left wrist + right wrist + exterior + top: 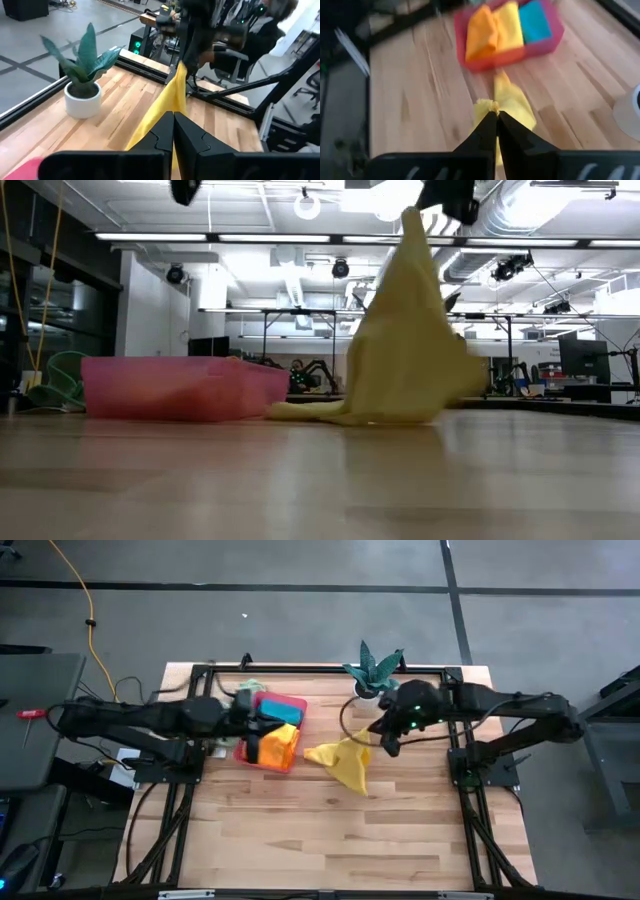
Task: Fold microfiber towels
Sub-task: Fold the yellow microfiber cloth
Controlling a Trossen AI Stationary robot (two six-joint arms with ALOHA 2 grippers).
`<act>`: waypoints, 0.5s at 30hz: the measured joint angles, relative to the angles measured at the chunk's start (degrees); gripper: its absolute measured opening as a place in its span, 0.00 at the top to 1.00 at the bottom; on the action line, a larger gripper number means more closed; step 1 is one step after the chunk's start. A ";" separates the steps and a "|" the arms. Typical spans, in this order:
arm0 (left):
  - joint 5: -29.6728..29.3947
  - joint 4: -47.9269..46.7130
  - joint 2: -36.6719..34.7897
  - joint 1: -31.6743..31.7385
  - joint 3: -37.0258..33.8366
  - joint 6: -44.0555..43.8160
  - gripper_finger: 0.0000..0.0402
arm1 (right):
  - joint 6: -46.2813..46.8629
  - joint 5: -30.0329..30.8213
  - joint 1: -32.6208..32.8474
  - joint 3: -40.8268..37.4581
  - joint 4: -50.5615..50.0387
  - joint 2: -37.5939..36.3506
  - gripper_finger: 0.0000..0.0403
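While lifted, yellow towel (345,762) beside tray (290,702).

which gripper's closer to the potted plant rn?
Right. The right gripper hangs just in front of the potted plant, pinching a corner of the yellow towel. The left gripper is shut over the pink tray, farther off.

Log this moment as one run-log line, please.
phase: lifting | right gripper: shut on yellow towel, corner raised, rest trailing on table | left gripper: shut, over pink tray | tray: orange, yellow, teal towels
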 joint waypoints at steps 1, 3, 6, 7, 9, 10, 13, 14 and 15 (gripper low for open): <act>0.17 1.49 1.82 0.00 0.02 0.27 0.99 | 1.99 0.89 0.45 0.78 0.06 -0.35 1.00; 1.53 3.49 5.52 0.00 0.02 0.25 0.97 | 4.78 2.55 1.40 2.01 0.00 -0.78 1.00; 5.72 7.62 11.93 -0.11 0.02 0.08 0.93 | 8.09 4.90 2.67 2.53 -0.60 -0.84 1.00; 7.11 8.68 14.16 -0.39 0.02 -0.38 0.92 | 9.23 5.39 3.00 2.32 -1.04 -0.83 1.00; 9.07 11.75 18.65 -1.26 0.04 -0.72 0.88 | 11.65 5.64 3.47 1.35 -1.74 -0.75 1.00; 9.89 12.59 20.96 -1.85 0.04 -0.71 0.86 | 12.89 5.68 3.71 0.67 -1.90 -0.53 1.00; 10.47 15.41 27.72 -4.06 0.03 -1.70 0.80 | 16.54 6.44 4.49 -1.57 -2.29 -0.24 1.00; 10.50 15.98 29.86 -4.78 0.02 -2.39 0.78 | 17.83 6.98 4.68 -2.36 -1.75 -0.31 1.00; 10.48 16.93 32.00 -5.45 0.04 -3.15 0.76 | 18.91 7.14 4.83 -3.11 -1.54 -0.31 1.00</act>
